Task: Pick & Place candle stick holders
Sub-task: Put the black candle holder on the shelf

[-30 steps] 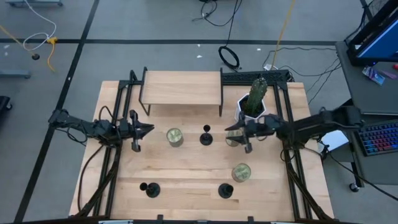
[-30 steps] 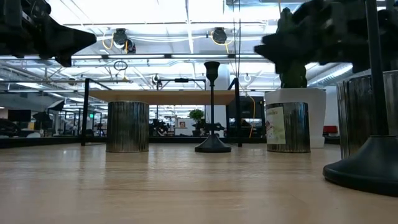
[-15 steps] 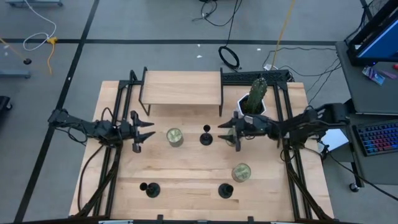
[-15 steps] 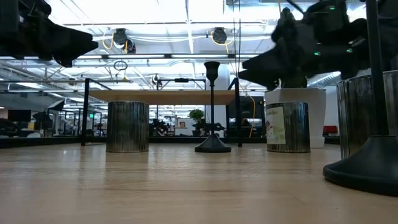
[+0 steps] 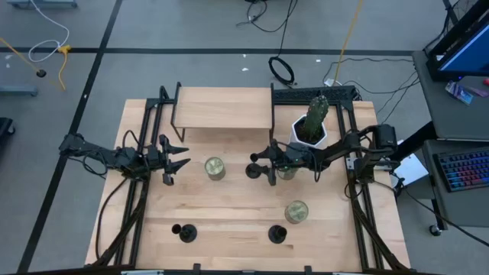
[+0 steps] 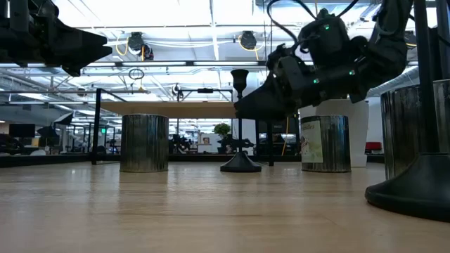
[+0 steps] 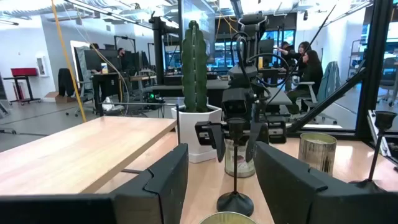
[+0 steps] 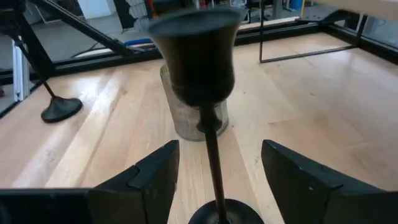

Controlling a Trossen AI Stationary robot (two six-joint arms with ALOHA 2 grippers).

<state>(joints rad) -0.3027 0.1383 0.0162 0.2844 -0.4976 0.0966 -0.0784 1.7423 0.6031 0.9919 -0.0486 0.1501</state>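
Three black candle stick holders stand on their round bases: one in the table's middle (image 5: 252, 168), two near the front edge (image 5: 183, 231) (image 5: 276, 234). My right gripper (image 5: 262, 165) is open just right of the middle holder. In the right wrist view the holder's thin stem (image 8: 211, 155) rises between the two fingers (image 8: 146, 180) with a gap on each side, and its cup (image 8: 198, 53) stands above them. My left gripper (image 5: 180, 160) hangs open over the table's left part with nothing in it. It faces the middle holder (image 7: 236, 168).
Greenish-gold jars stand left of the middle holder (image 5: 215, 168), under my right arm (image 5: 286, 173) and nearer the front (image 5: 296, 211). A white pot with a cactus (image 5: 309, 126) is at the back right, and a wooden riser (image 5: 224, 108) at the back. People sit beyond the table (image 7: 308, 62).
My right gripper has moved toward the table's left, from beside the cactus pot up to the middle candle stick holder, and now has its fingers on either side of the stem. My left gripper has opened where it hangs. No holder has moved.
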